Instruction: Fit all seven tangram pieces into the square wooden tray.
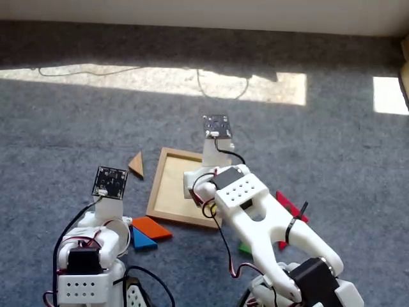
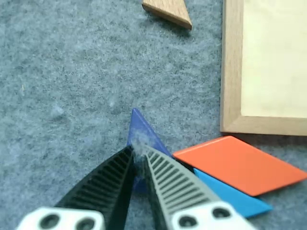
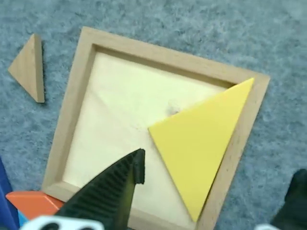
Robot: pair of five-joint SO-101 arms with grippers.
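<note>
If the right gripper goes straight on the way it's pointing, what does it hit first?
Probably the yellow triangle, which lies in the wooden tray directly ahead of the open right gripper; depth is hard to judge.

1. You see a grey-blue carpet (image 1: 64, 141) under everything, also close up in the left wrist view (image 2: 72, 72).
2. You see a bright band of sunlight (image 1: 160, 80) across its far part, and a smaller patch (image 1: 390, 94) to the right.
3. You see a thin cable (image 1: 220, 97) looping over that band.
4. You see a pale strip (image 1: 204, 11) along the far edge.
</note>
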